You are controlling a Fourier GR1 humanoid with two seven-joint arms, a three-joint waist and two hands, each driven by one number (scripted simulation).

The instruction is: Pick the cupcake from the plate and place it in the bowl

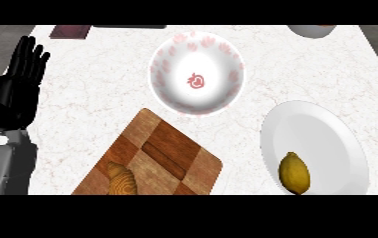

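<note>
A white bowl [197, 73] with pink petal marks and a red emblem stands at the counter's upper middle, with nothing in it. A white plate [316, 141] lies at the lower right. On its near part sits a yellow lemon-like object [294, 172]; no cupcake shows on the plate. My left hand [20, 84] rests open at the left edge, fingers straight and pointing up, well apart from the bowl. My right hand is out of view.
A checkered wooden cutting board [157, 159] lies at the lower middle with a croissant [122, 180] on its near end. A dark red item [71, 31] sits at the far left edge, and a white dish [312, 30] at the far right.
</note>
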